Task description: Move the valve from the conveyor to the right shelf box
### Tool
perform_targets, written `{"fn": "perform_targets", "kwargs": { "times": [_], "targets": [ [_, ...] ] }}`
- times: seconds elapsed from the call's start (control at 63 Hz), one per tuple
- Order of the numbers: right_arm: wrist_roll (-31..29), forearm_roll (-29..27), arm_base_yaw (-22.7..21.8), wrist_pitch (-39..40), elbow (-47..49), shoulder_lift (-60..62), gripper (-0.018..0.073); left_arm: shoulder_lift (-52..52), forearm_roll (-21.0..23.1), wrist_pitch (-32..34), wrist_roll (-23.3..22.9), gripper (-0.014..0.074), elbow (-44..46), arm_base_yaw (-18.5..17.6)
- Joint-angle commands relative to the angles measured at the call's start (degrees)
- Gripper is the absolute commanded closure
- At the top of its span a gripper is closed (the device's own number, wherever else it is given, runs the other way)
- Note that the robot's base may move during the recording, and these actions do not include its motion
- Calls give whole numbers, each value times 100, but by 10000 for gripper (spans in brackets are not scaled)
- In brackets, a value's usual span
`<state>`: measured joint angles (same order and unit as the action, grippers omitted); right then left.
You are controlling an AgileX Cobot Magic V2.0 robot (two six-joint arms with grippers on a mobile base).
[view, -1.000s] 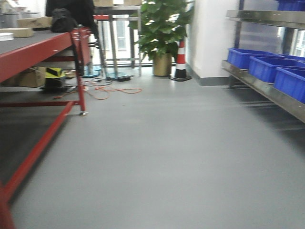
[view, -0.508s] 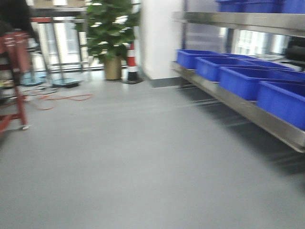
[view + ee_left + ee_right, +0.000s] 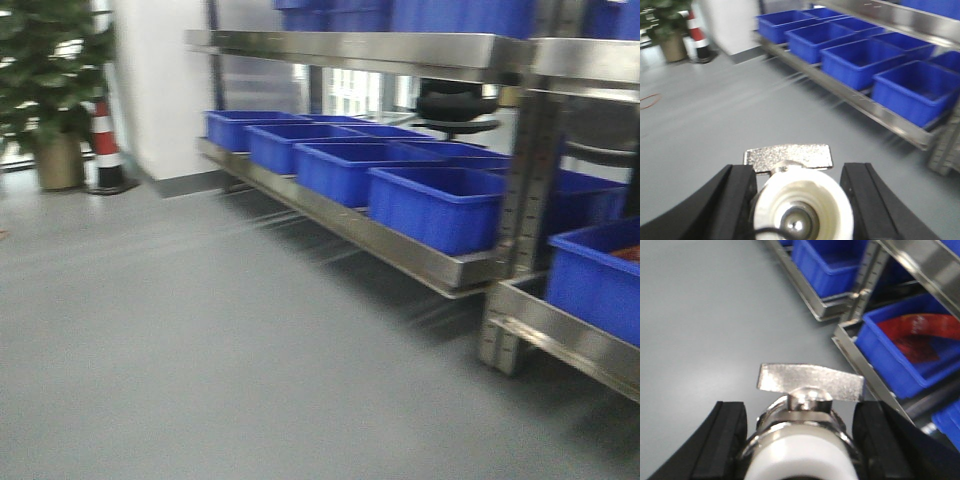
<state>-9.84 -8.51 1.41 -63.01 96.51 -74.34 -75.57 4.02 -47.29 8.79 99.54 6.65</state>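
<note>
The grey floor (image 3: pixel 200 330) fills the front view from 6 to 9 o'clock. A steel shelf (image 3: pixel 400 245) runs from 12 o'clock down to 4 o'clock. Its low ledge carries a row of blue boxes (image 3: pixel 440 210) set side by side. In the next bay, at 4 o'clock, another blue box (image 3: pixel 595 280) sits on a lower ledge. The right wrist view shows something red (image 3: pixel 912 332) lying in it, too blurred to name. A white wall (image 3: pixel 160 90) stands at 11 o'clock. A potted plant (image 3: pixel 50 70) is at 10 o'clock, with a red-and-white cone (image 3: pixel 105 150) just beside it on its 3 o'clock side.

The left gripper (image 3: pixel 800 195) sits at 6 o'clock of its own view. Its 2 black fingers (image 3: pixel 737 192) are clamped on a valve (image 3: pixel 802 207), which is white-bodied with a flat metal handle lying across from 9 to 3 o'clock. It is held above the floor, with the boxes at 2 o'clock.

The right gripper (image 3: pixel 800 437) is likewise pressed on a second valve (image 3: pixel 810 382), with 1 finger (image 3: pixel 727 440) on each side. Its handle lies across from 9 to 3 o'clock, and the shelf is at 2 o'clock.
</note>
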Motion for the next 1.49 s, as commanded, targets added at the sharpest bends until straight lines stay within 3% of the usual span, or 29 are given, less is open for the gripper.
{"fn": "perform_targets", "kwargs": {
  "times": [0.0,1.476],
  "targets": [
    [-35,43,-26,353,87,65,713,59,77,331,-39,707,61,-4],
    [-35,43,-26,353,87,65,713,59,77,331,-39,707,61,-4]
  ]
}}
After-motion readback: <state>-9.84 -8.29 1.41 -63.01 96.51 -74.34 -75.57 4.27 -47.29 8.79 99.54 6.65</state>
